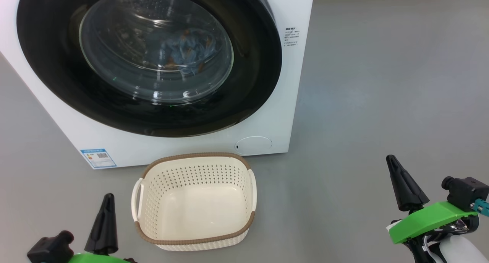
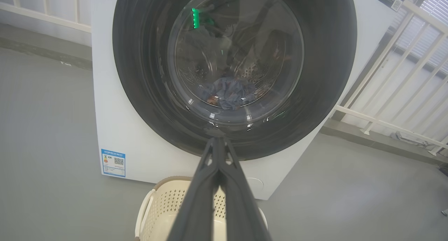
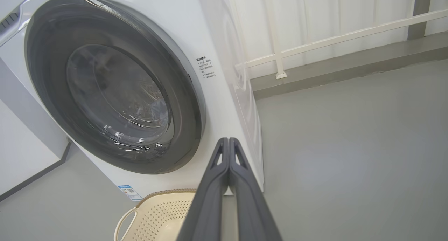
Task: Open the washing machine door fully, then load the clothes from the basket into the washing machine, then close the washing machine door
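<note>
The white washing machine (image 1: 267, 114) stands ahead with its black-rimmed round door (image 1: 49, 64) shut flat against the front. Through the glass bowl a light blue garment with orange prints (image 1: 189, 51) lies inside the drum; it also shows in the left wrist view (image 2: 229, 94). The cream basket (image 1: 195, 167) sits on the floor before the machine and holds nothing. My left gripper (image 1: 108, 197) is shut, low at the basket's left. My right gripper (image 1: 390, 158) is shut, off to the basket's right. The cream garment is hidden.
A blue label sticker (image 1: 98, 158) and round filter cap (image 1: 253, 144) mark the machine's lower front. White railings (image 2: 392, 76) run behind and to the right of the machine. Grey floor (image 1: 382, 83) stretches open to the right.
</note>
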Available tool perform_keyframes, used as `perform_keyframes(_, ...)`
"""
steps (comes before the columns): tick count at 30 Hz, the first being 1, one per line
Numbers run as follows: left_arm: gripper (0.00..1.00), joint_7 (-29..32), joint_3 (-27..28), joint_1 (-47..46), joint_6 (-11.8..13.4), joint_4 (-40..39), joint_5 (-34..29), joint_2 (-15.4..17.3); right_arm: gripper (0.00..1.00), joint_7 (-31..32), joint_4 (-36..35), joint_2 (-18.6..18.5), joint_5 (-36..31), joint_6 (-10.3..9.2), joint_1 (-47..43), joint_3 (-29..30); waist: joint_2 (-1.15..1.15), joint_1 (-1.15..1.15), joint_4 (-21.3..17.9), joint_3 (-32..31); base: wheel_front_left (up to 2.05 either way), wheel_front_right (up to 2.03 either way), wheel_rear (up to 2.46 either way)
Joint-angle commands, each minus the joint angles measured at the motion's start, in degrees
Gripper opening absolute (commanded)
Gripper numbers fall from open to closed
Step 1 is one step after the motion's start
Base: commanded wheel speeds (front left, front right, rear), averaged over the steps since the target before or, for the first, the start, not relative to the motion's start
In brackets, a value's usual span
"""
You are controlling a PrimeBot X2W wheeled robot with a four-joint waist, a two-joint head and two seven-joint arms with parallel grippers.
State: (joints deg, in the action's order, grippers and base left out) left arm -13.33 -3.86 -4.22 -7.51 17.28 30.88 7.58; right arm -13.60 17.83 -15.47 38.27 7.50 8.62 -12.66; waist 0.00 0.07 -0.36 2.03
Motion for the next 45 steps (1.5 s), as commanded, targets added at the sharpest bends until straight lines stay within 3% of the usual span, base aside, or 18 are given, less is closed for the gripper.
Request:
perform_keyframes(1,0.00,0.2,0.7,-1.4,0.0,-1.3,1.3,0.6,0.00,0.3,-1.4,-0.7,1.1,0.00,1.6,0.9,0.00,-0.03,0.0,0.0,0.00,0.00,0.00)
perform_keyframes(45,0.00,7.5,4.3,-1.8,0.1,-1.9,23.4,-1.3,0.00,7.3,-2.1,3.9,21.0,0.00,0.3,7.2,0.00,-0.07,0.1,-0.7,0.00,0.00,0.00)
